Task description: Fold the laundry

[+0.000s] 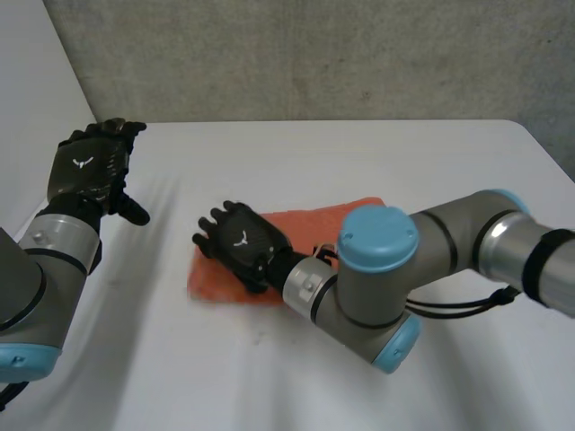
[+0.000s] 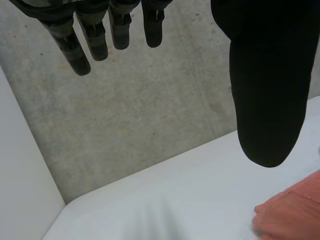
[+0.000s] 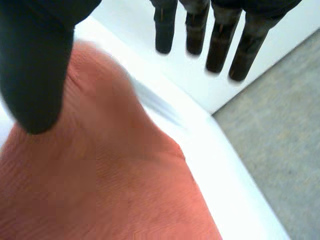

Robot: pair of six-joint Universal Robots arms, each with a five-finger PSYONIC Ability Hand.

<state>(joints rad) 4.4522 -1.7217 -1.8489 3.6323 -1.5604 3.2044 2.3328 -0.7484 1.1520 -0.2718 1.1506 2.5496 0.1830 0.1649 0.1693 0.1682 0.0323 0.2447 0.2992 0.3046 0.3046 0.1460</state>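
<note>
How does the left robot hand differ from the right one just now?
The left robot hand is raised near the white table's far corner, apart from the orange cloth; the right robot hand is low over one end of that cloth. The left robot hand points away from the robot; the right robot hand reaches across toward the robot's left. Both are black, open and holding nothing.

Orange cloth [image 3: 100, 190]: finely ribbed fabric, matt. Desk [image 1: 314, 162]: white, smooth, matt. Wall [image 2: 150, 115]: grey concrete, rough, speckled. My left robot hand [image 1: 90, 166] and my right robot hand [image 1: 241, 241]: black, matt surface. My right arm [image 1: 449, 233]: smooth grey casing, satin finish; its light-blue cap [image 1: 377, 238]: smooth plastic, slight sheen.
</note>
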